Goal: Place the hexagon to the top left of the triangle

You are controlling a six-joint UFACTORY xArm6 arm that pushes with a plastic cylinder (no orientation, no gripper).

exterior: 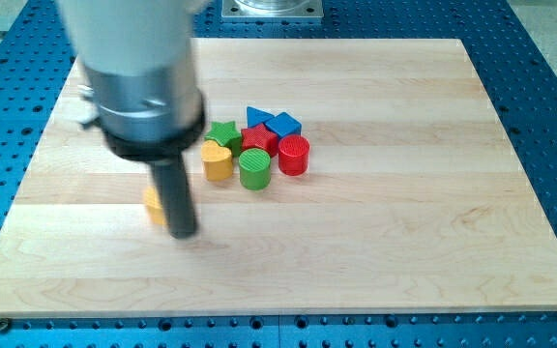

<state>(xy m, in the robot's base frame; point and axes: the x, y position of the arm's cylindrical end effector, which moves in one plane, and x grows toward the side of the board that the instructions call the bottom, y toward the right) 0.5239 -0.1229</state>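
An orange-yellow hexagon (153, 206) lies left of the board's centre, partly hidden behind my rod. My tip (184, 235) is on the board just to the right of and below the hexagon, touching or nearly touching it. A blue triangle (284, 124) sits at the upper right of a cluster of blocks, well to the view's right of and above the hexagon.
The cluster also holds a second blue block (256, 116), a green star (223, 132), a red star (259, 139), a red cylinder (294, 155), a green cylinder (254, 168) and a yellow heart (218, 160). The wooden board (404, 242) lies on a blue perforated table.
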